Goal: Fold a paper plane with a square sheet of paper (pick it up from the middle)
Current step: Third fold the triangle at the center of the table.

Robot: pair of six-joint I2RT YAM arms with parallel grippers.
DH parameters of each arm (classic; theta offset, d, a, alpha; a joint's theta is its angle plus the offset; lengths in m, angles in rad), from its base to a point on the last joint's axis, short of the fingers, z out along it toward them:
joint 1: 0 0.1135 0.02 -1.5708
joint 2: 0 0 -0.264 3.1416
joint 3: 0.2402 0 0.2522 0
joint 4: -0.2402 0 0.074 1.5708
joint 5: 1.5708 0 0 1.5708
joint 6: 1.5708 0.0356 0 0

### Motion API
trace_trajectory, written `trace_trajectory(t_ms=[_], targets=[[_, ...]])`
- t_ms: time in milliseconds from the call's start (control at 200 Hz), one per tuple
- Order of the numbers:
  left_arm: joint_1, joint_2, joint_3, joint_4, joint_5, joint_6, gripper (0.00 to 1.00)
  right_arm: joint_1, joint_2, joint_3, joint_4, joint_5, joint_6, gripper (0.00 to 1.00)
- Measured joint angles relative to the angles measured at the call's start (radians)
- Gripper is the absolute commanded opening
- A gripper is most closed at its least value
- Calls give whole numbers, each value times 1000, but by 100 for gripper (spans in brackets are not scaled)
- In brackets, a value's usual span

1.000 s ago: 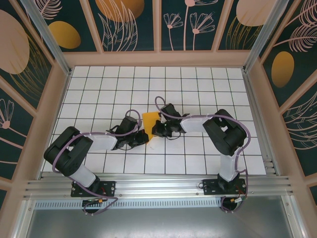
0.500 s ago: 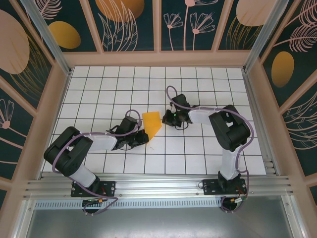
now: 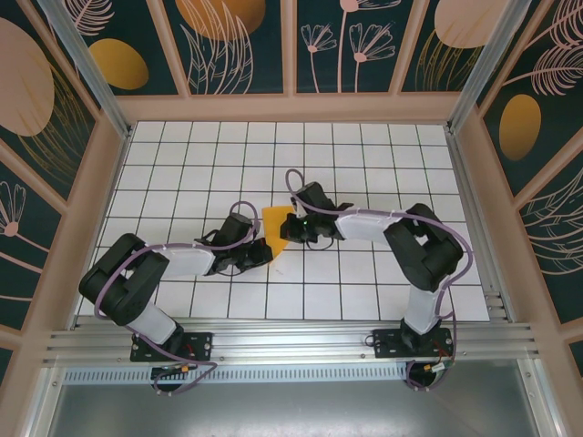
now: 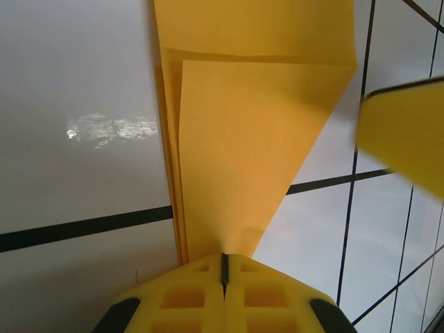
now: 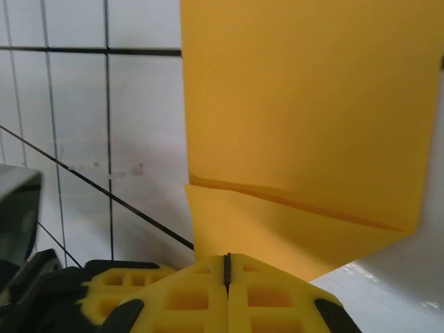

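- Top view: the square sheet of paper point(image 3: 272, 219), already folded into an orange wedge, is lying flat on the white gridded worktop point(image 3: 383, 155), just to the 9 o'clock side of its centre.
- Its long axis is running from 12 to 6 o'clock. The wide end is facing 12 and the narrow tip is pointing at about 6.
- The left tool point(image 3: 261, 252) is sitting at that tip, and the right tool point(image 3: 284, 235) is reaching in from 3 o'clock and covering the sheet's right edge.
- Half a second ago the right tool was standing clear of the sheet at about 2 o'clock, leaving the whole wedge showing. A second ago it was at the right edge, much as now. The sheet and the left tool are staying where they were.
- Left wrist view: the left tool point(image 4: 224, 267) is showing its yellow tips pressed together, with only a thin seam between them.
- The sheet point(image 4: 257, 139) is fanning out from that seam toward 12 o'clock, with layered fold edges along its 9 o'clock side. I cannot tell whether the tips are pinching the paper or only pressing on it.
- A blurred yellow finger of the right tool point(image 4: 406, 132) is hanging at 3 o'clock.
- Right wrist view: the right tool point(image 5: 227, 267) is likewise fully closed and is hovering above the sheet's point(image 5: 305, 104) near edge.
- The sheet is stretching away toward 12 to 1 o'clock, with a crease slanting across just above the tips.
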Motion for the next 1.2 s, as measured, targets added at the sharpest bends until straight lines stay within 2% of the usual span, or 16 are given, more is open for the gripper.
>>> trace_trajectory(t_ms=[115,395,655,891,1201], targets=[[0,-6,6,-20,-6,0,3,0,35,0,4,-3,19,4],[0,-55,15,-47,11,-9,15,-6,62,0,8,-7,33,4],[0,-15,83,-30,26,-9,14,-6,65,0,13,-8,50,4],[0,49,84,-29,52,-8,11,-6,68,3,12,-8,51,3],[0,61,76,-42,46,12,10,-5,80,19,1,-10,51,3]])
